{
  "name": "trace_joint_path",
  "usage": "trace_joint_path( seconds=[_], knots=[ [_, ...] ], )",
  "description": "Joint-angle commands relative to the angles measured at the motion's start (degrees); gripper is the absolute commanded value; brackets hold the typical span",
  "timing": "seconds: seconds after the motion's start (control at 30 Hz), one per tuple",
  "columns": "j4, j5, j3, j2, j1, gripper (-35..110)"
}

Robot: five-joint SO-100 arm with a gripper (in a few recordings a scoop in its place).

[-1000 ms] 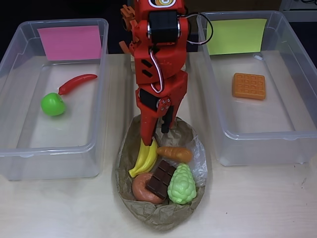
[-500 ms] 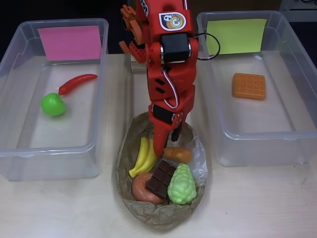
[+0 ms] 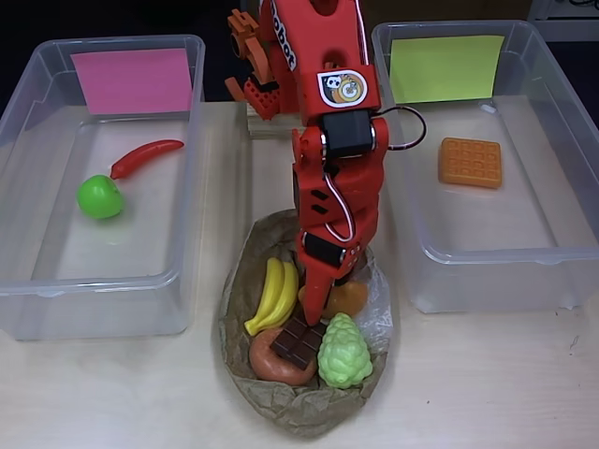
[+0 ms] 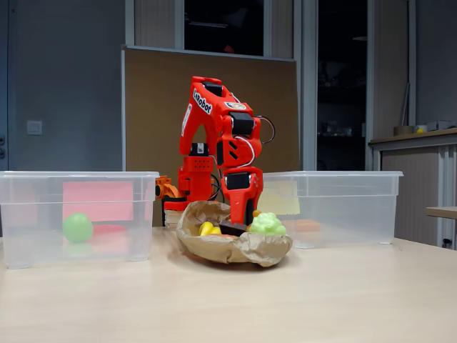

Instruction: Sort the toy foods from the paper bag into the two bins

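The brown paper bag (image 3: 299, 412) lies between the two bins. It holds yellow bananas (image 3: 273, 295), a donut (image 3: 267, 362), a chocolate bar (image 3: 299, 344), pale green grapes (image 3: 344, 352) and a carrot (image 3: 350, 299). My red gripper (image 3: 328, 292) reaches down into the bag with its jaws open, one red finger just left of the carrot, which it partly hides. The left bin (image 3: 103, 281), with a pink sheet, holds a green apple (image 3: 100, 197) and a red chili (image 3: 145, 157). The right bin (image 3: 487, 253), with a yellow-green sheet, holds an orange waffle (image 3: 470, 162). In the fixed view the gripper (image 4: 239, 221) dips into the bag (image 4: 235, 249).
The arm's base (image 3: 257, 65) stands at the table's back between the bins. Bare tabletop (image 3: 487, 383) runs along the front, on both sides of the bag. The bins' tall walls flank the arm closely.
The gripper has moved down and to the right in the bag, from above the bananas onto the carrot. The chocolate bar and grapes have shifted slightly.
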Motion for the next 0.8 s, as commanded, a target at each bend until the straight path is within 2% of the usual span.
trace_joint_path(
  seconds=[0.0, 0.2, 0.33, 0.67, 0.77],
  knots=[
    [-0.3, 0.9, -2.9, -1.4, -0.5, 24],
    [1.9, 2.6, -4.0, -0.7, 0.4, 9],
    [7.2, 4.6, -5.3, 1.7, 1.0, 7],
    [32.3, 14.1, -13.7, 12.0, 5.7, 6],
    [39.0, 19.6, -15.5, 17.1, 6.6, 6]
  ],
)
